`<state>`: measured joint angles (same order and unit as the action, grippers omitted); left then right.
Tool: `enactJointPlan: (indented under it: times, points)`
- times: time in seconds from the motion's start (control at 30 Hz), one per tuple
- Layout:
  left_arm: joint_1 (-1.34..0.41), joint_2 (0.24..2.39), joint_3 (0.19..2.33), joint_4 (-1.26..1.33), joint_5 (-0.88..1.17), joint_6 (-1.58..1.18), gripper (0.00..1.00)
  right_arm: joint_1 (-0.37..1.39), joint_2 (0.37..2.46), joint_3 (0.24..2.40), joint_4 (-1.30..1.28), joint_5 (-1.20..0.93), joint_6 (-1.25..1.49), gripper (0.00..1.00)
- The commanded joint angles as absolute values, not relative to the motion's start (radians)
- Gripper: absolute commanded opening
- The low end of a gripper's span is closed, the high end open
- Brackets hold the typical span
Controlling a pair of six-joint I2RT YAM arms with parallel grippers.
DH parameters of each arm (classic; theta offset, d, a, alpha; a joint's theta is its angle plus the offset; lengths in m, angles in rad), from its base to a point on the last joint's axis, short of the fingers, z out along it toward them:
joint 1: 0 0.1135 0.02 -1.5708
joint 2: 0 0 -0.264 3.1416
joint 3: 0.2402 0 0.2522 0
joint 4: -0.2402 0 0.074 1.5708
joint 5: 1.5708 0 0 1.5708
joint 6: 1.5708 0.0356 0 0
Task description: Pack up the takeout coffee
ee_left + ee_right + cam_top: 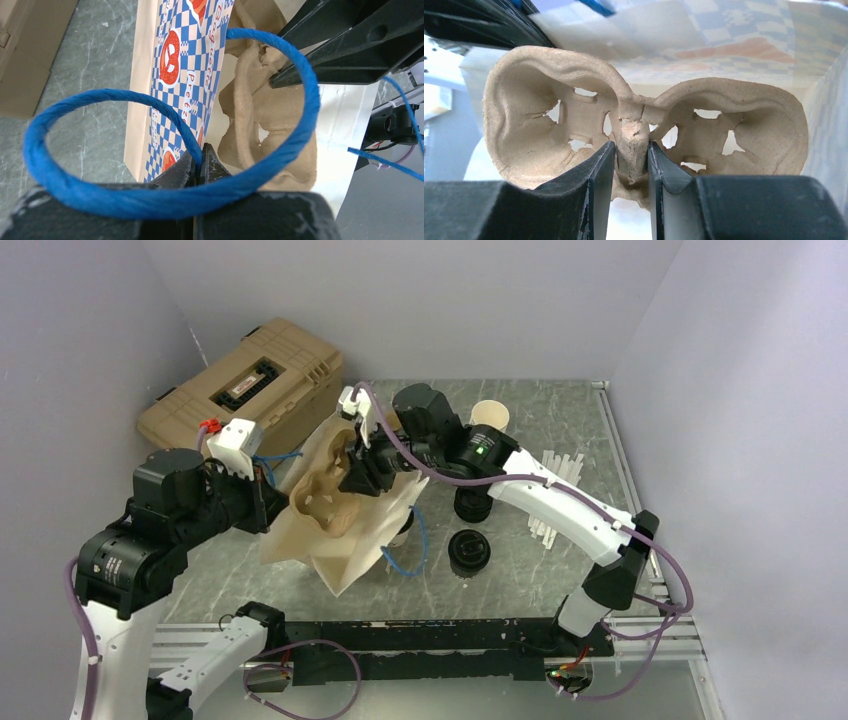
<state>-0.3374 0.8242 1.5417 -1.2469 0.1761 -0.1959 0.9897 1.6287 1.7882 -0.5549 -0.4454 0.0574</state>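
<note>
My left claw (201,161) is clenched on the blue rope handle (150,200) of the paper bag (352,552). It holds the bag's mouth at about 9 o'clock on the bench (545,575). My right claw (630,162) is squeezed on the middle ridge of the brown cup tray (549,125), and the tray sits partly inside the bag. In the top view the tray's long side runs roughly from 12 to 6.

The takeout coffee (468,552) stands on the bench, outside the bag. It is at about 4 o'clock from my right claw and well apart from it. From above I see only part of a white cup with a black lid, beside the bag's right edge. My right arm is the nearer one. I would let go of the tray with it first, then reach back toward 4 o'clock for the cup.
</note>
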Motion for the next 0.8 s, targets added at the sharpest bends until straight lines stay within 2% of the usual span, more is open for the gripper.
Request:
enactJointPlan:
  times: [0.0, 0.37, 0.63, 0.77]
  points:
    - [-0.342, 0.824, 1.57, -1.234, 0.178, -0.181, 0.0, 1.029, 1.62, 1.809, -0.615, -0.354, -0.061, 0.32]
    - [-0.344, 0.88, 1.659, -1.296, 0.15, -0.201, 0.0, 1.147, 1.774, 1.875, -0.629, -0.142, -0.21, 0.28]
    - [-0.344, 0.887, 1.643, -1.296, 0.156, -0.226, 0.0, 1.149, 1.902, 1.948, -0.606, -0.045, -0.203, 0.31]
    - [-0.344, 0.88, 1.623, -1.293, 0.139, -0.235, 0.0, 1.149, 1.91, 1.915, -0.564, -0.022, -0.2, 0.44]
